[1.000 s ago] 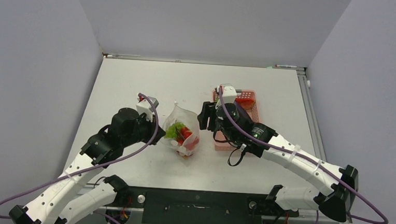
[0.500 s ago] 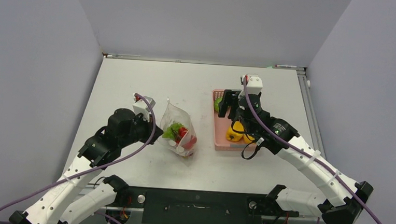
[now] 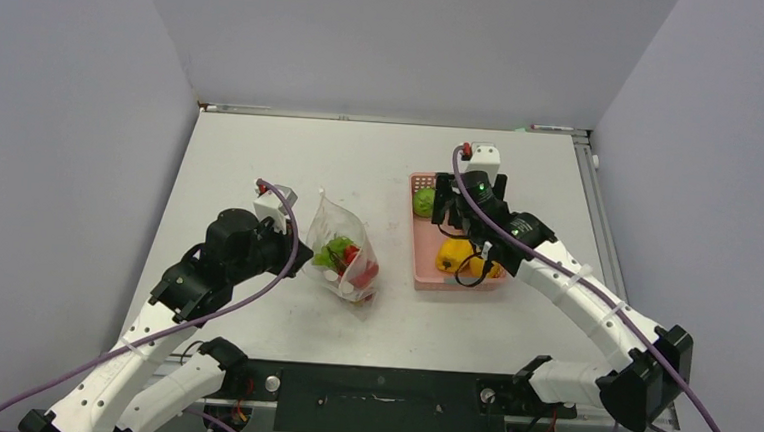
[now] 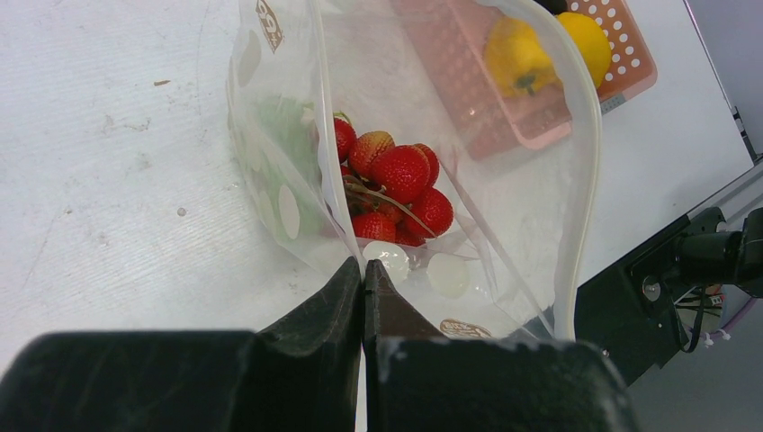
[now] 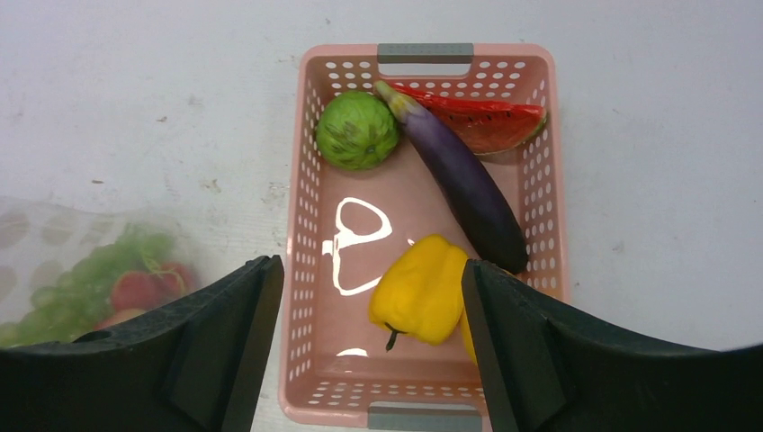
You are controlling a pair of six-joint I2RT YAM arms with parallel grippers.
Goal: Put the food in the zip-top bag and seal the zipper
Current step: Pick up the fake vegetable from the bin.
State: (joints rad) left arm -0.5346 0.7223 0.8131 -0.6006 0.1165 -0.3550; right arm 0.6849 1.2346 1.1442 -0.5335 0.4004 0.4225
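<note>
The left tool (image 4: 363, 281) is pinching the bag (image 4: 531, 225), strawberries (image 4: 396, 180) showing inside; only the right wrist view is showing the eggplant (image 5: 463, 184) below the spread right tool (image 5: 366, 274).

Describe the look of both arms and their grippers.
The left arm and right arm have white links with black joints, and a purple cable runs along each. The left gripper and right gripper have matte black, wedge-shaped fingers.

A lab: bare grey walls (image 3: 398, 47) box in a white table (image 3: 362, 155) bearing robot arms (image 3: 574, 288).
</note>
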